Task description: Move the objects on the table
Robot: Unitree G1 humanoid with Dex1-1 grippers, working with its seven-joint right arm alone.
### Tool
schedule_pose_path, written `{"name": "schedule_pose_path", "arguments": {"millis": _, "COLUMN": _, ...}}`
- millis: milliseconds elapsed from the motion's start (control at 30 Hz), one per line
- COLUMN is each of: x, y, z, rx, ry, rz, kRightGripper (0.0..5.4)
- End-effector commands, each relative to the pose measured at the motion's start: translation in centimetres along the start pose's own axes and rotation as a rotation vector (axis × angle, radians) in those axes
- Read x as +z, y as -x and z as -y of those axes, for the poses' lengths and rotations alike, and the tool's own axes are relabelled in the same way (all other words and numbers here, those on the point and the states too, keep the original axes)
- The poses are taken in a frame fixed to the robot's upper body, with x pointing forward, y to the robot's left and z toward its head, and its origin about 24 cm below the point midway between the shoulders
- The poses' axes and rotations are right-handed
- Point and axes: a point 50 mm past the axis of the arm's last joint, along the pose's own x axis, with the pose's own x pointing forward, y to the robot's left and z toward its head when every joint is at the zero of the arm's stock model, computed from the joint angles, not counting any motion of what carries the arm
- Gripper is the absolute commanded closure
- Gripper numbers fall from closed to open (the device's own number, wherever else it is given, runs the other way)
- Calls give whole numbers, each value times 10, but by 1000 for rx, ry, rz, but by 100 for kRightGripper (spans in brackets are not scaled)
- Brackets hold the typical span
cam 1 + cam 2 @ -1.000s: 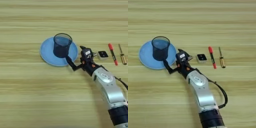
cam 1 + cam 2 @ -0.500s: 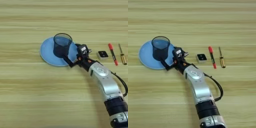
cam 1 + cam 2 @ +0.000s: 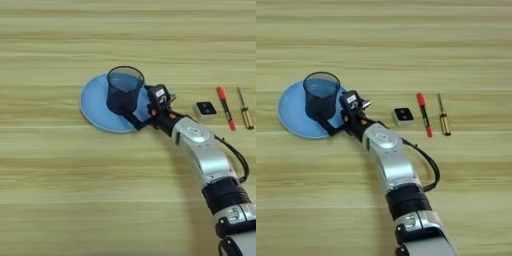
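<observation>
The dark mesh pen cup [image 3: 124,90] stands upright on the round light-blue plate [image 3: 94,107], left of the table's [image 3: 60,190] centre. My right gripper [image 3: 136,103] is at the cup's right side, open. One black finger [image 3: 132,119] lies along the cup's near base and the other sits by its far right wall. I cannot tell if they touch the cup. The small white block with a black top [image 3: 205,109] lies on the wood to the right of my wrist. In the right eye view the cup [image 3: 321,95] and block [image 3: 402,115] show the same way.
A red pen [image 3: 225,107] and a slim screwdriver with a yellowish handle [image 3: 245,113] lie side by side right of the block. My silver forearm [image 3: 205,155] runs from the bottom right corner up to the plate.
My gripper has moved left and a little farther away, from beside the plate's right rim to the cup's side. The cup, plate, block and tools stayed put.
</observation>
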Motion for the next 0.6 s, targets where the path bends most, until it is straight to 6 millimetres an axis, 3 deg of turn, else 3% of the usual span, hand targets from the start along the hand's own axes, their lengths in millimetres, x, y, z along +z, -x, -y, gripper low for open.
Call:
{"name": "schedule_pose_path", "arguments": {"millis": 33, "x": 41, "y": -16, "z": 5, "rx": 13, "ry": 85, "rz": 140, "kRightGripper": 5}}
{"name": "schedule_pose_path", "arguments": {"millis": 600, "x": 49, "y": -36, "z": 0, "rx": 55, "ry": 91, "rz": 158, "kRightGripper": 5}}
